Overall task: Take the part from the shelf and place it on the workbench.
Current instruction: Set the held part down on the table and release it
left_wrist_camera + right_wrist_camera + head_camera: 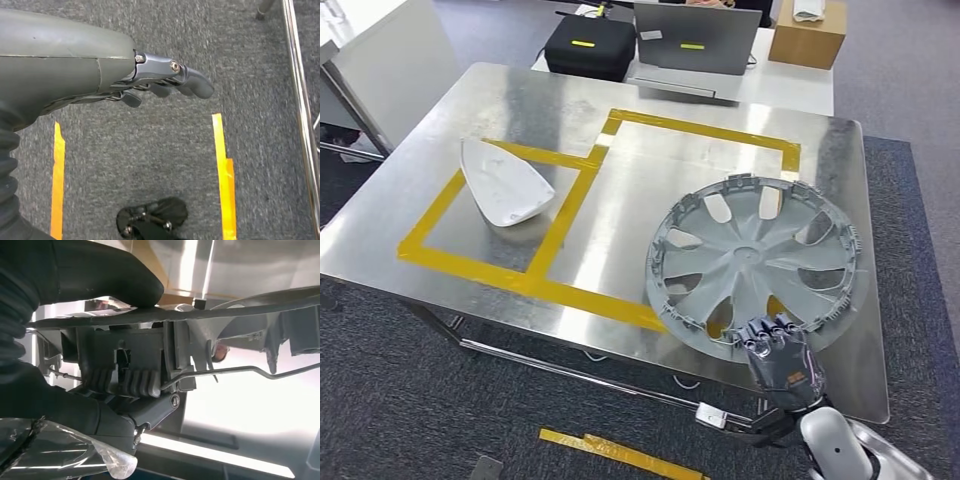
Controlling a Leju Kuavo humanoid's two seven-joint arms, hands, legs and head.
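While the right hand (779,352) grips the near rim of the hubcap (754,262), thumb on one face and dark fingers (130,382) curled against the ribbed inner edge, the hubcap is held above the bench (546,100) at its near right corner. It is a round grey plastic disc, inner face up, with curved spokes, teardrop openings and a ring of small clips round the edge; a thin wire hoop (241,371) runs along that inner edge in the right wrist view. Being round, it has no long axis; it is held roughly flat, its near edge at the bench's front edge, over the yellow tape (569,295). The bench is brushed steel, dull and scuffed, and the tape marks two adjoining rectangles on it. Left of the hubcap, well apart, a white pointed shell (505,182) with a smooth curved surface rests in the smaller rectangle, its tip pointing toward the bench's far left. Beyond the bench's far edge sit a black case (589,47), a grey laptop (696,40) and a cardboard box (807,35). Crumpled clear plastic film (68,450) wraps the right wrist. The left hand (166,82) hangs over grey carpet (151,145) with orange tape strips (222,170), holding nothing, its fingers loosely bent and slightly apart.
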